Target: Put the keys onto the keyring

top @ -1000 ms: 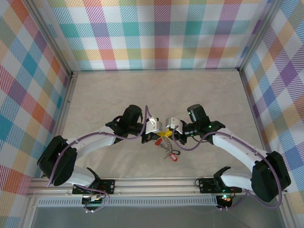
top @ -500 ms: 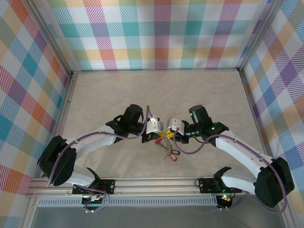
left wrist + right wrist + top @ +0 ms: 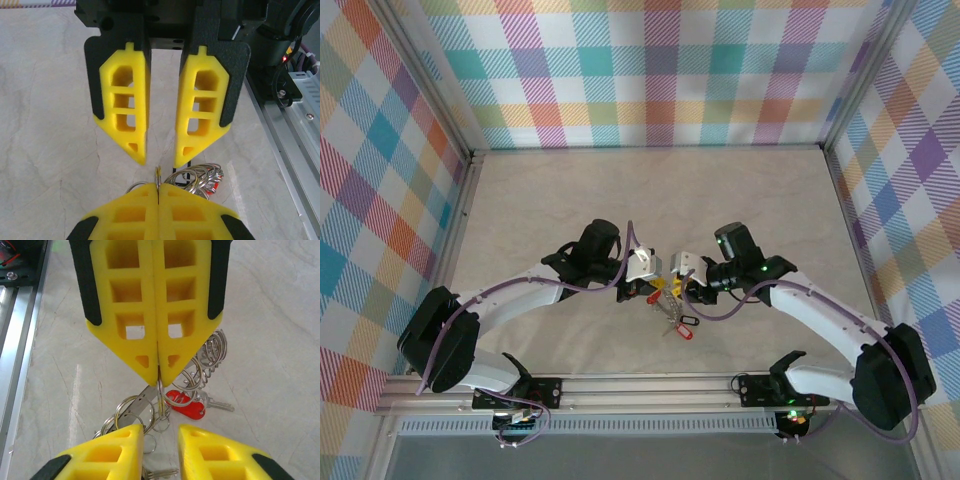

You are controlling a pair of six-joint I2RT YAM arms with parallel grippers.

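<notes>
Tabletop (image 3: 650,200) of pale marbled finish, enclosed by plaid-patterned walls (image 3: 650,70). Both arms reach inward from the near edge and meet tip to tip just ahead of the bases. Left gripper (image 3: 157,189): yellow pads pressed flush together, clamped on the keyring (image 3: 160,392), a thin metal ring held edge-on and projecting from the tips. Right gripper (image 3: 160,435): jaws apart with a clear gap, tips facing the left gripper's and just short of the ring, nothing between them. A bunch of coiled wire loops (image 3: 207,355) hangs beside the clamped ring, touching it, and further split rings (image 3: 131,415) trail toward the table below. The keys (image 3: 680,325) hang above the table directly beneath the two grippers; one red-headed key (image 3: 187,407) hangs with its short metal shaft pointing away from the loops. Whether any key is threaded on the ring cannot be determined.
</notes>
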